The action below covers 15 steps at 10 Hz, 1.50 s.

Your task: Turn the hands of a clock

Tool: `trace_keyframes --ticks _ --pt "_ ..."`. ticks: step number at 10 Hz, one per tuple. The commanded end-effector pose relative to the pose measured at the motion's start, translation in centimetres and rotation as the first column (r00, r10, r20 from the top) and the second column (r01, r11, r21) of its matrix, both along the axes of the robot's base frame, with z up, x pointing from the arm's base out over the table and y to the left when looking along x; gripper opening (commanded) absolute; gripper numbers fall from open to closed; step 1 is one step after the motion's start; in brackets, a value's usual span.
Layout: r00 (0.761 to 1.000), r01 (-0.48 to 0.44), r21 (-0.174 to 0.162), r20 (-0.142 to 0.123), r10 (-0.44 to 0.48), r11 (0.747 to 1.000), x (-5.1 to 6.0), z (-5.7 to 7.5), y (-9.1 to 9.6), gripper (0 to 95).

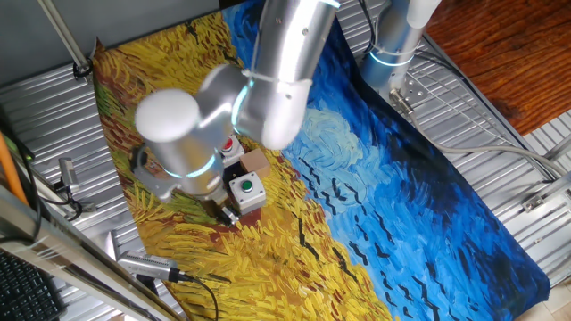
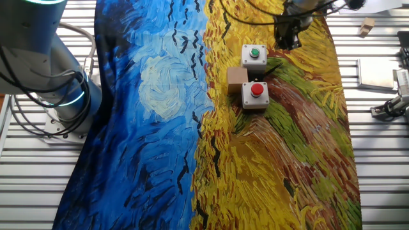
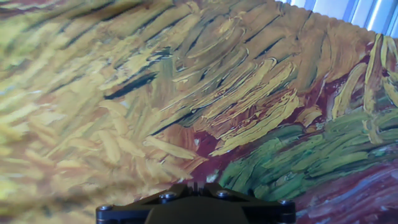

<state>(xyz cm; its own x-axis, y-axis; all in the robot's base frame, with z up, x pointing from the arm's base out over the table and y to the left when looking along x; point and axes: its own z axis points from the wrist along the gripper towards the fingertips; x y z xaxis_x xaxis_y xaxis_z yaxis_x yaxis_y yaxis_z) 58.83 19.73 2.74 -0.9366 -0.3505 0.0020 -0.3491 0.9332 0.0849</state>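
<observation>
No clock and no black C-clamp show in any view. My gripper (image 1: 227, 217) hangs low over the yellow part of the painted cloth, just beside a box with a green button (image 1: 245, 189). In the other fixed view the gripper (image 2: 287, 39) is at the far edge of the cloth, right of the green-button box (image 2: 254, 55). In the hand view only the finger bases (image 3: 195, 186) show, close together with nothing between them, above bare cloth.
A box with a red button (image 2: 256, 94) and a brown block (image 2: 237, 79) stand next to the green-button box. The arm's base (image 2: 57, 96) is at the left. Metal tools (image 2: 390, 105) and a small wooden piece (image 2: 366, 25) lie on the slatted table.
</observation>
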Motion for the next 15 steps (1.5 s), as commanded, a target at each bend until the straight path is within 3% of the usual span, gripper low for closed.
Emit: trace_keyframes --ticks 1,5,11,15 --pt "1.0 -0.007 -0.017 -0.003 0.007 1.0 0.1 -0.2 -0.1 0.0" --pt "0.999 -0.031 -0.001 0.013 0.031 1.0 0.1 -0.2 -0.1 0.0" --pt "1.0 0.014 0.005 0.011 -0.015 1.0 0.2 -0.5 -0.2 0.0" --pt "1.0 -0.006 0.023 0.005 0.006 1.0 0.2 -0.8 -2.3 0.0"
